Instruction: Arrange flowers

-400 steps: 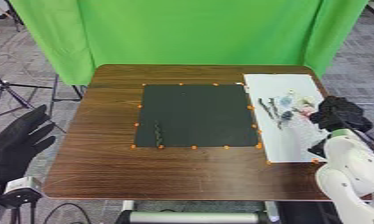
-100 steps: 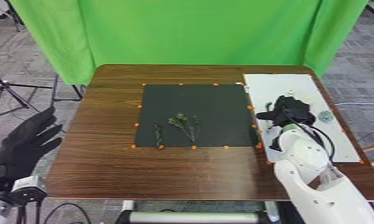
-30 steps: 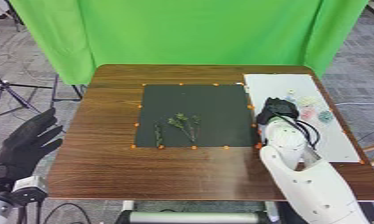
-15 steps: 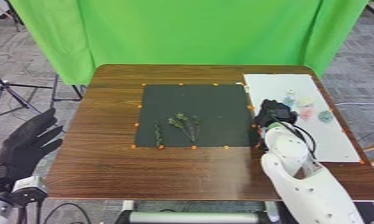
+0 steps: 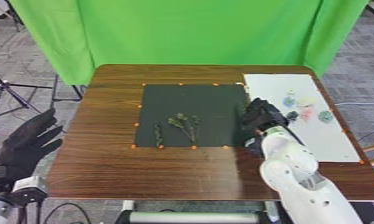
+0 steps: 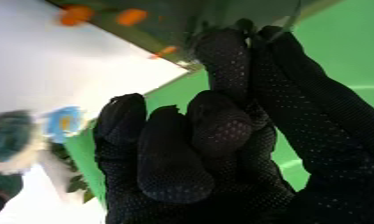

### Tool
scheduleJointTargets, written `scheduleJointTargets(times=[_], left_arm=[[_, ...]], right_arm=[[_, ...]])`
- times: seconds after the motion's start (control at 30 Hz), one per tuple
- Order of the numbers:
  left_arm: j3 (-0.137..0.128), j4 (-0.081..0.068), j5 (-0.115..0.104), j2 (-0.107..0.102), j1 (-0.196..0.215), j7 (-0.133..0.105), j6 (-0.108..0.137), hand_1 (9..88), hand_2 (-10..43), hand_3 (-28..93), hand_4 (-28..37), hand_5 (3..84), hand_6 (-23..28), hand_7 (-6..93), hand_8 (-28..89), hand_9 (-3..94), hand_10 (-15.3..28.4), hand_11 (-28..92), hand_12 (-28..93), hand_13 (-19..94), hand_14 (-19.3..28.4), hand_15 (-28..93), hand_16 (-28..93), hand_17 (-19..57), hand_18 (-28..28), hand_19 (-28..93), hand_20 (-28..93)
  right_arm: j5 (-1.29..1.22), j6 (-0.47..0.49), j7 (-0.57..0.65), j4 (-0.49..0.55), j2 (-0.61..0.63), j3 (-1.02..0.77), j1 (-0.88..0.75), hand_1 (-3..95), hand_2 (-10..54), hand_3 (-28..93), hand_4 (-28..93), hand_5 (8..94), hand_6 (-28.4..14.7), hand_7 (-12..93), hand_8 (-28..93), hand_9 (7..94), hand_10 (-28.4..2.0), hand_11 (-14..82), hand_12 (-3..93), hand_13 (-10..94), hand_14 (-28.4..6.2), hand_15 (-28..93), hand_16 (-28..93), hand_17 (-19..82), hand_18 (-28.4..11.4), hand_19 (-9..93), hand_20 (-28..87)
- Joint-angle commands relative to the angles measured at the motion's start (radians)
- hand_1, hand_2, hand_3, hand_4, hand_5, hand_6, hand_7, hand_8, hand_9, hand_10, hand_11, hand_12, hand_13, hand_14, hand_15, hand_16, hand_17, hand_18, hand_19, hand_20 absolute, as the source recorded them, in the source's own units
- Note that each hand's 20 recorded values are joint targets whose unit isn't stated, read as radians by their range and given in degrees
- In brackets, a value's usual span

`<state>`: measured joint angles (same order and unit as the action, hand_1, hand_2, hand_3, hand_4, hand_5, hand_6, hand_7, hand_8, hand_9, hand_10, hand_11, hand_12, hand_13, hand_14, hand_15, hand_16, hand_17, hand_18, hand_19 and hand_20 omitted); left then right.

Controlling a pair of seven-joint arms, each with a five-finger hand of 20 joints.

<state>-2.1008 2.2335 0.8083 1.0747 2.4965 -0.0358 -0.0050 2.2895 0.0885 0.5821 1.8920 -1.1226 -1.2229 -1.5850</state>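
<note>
Thin stem (image 6: 294, 16) seen at the fingertips of the right hand (image 5: 259, 116), pinched between finger and thumb; rest of it too blurred to tell. Other fingers of that hand are curled in toward the palm. Right hand is held over the right edge of the black mat (image 5: 188, 97). Narrow green sprig (image 5: 158, 134) is laid on the mat, lower left part, well apart from the right hand's fingers. Leafy branched stem (image 5: 183, 125) is laid between sprig and right hand, touched by neither.

Right of the mat, on the white sheet (image 5: 330, 145): blue flower (image 5: 289, 102), pale yellow flower (image 5: 305, 101), pink flower (image 5: 306, 113), dark flower head (image 5: 293, 116) and grey-green flower (image 5: 326, 116), all grouped beyond the right hand, as seen from the mat.

Right arm (image 5: 294, 172) is brought in from below right of the mat, slanted up toward its right edge. Left hand (image 5: 19, 147) is held well left of the mat, off the worktop (image 5: 95, 165), fingers extended and spread, nothing grasped. Orange markers (image 5: 194, 147) are set along the mat's border.
</note>
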Motion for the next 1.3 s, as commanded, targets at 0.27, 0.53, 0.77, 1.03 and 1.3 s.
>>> scheduleJointTargets(times=[0.27,0.53,0.77,1.03,1.3], left_arm=[[0.004,-0.001,0.0,0.003,0.004,0.007,-0.006,21.3,-0.3,70,-28.3,20.8,0.8,21.1,-10,16.7,8.7,11,20,14,10.8,14,8,-11.1,18.2,37,10],[0.004,-0.002,0.002,0.005,-0.001,0.011,-0.011,21.2,-0.3,71,-28.3,20.7,0.8,21.0,-10,16.7,8.7,11,20,14,10.8,14,8,-11.1,18.2,37,10],[0.007,-0.003,0.0,0.001,-0.001,0.01,-0.01,21.2,-0.3,71,-28.3,20.7,0.8,20.9,-10,16.7,8.7,11,20,14,10.8,15,8,-11.1,18.2,37,10],[0.005,-0.002,0.001,0.003,0.001,0.01,-0.012,21.3,-0.3,71,-28.3,20.7,0.8,21.0,-10,16.7,8.7,11,20,14,10.8,14,8,-11.1,18.2,37,10],[0.006,-0.004,-0.002,-0.002,0.0,0.008,-0.009,21.3,-0.3,71,-28.3,20.7,0.8,21.0,-10,16.7,8.7,11,20,14,10.8,14,8,-11.1,18.2,37,10]], right_arm=[[0.186,0.104,-0.054,-0.008,-0.018,0.116,-0.04,44.9,-9.5,84,-24,72.1,0.1,51,20,79.1,-8.1,64.8,52.5,77,-6.3,85,38,33,-21.4,84,47],[0.202,0.105,-0.075,-0.005,-0.011,0.13,-0.051,45.2,-9.5,83,-24,72.0,-0.1,51,20,78.8,-8.3,64.8,52.2,77,-6.3,85,38,33,-21.2,84,47],[0.199,0.118,-0.084,0.015,0.002,0.125,-0.07,45.2,-9.5,83,-24,71.9,-0.1,51,19,78.7,-8.2,64.7,52.3,77,-6.3,85,38,33,-21.0,84,47],[0.211,0.124,-0.103,0.028,0.022,0.115,-0.09,45.2,-9.5,83,-24,71.8,0.0,51,19,78.6,-8.4,64.5,52.2,77,-6.4,85,38,33,-21.1,84,47],[0.212,0.144,-0.098,0.042,0.028,0.116,-0.101,45.0,-9.5,83,-24,71.7,0.1,51,19,78.5,-8.5,64.2,52.7,76,-6.4,85,38,32,-21.1,84,47]])
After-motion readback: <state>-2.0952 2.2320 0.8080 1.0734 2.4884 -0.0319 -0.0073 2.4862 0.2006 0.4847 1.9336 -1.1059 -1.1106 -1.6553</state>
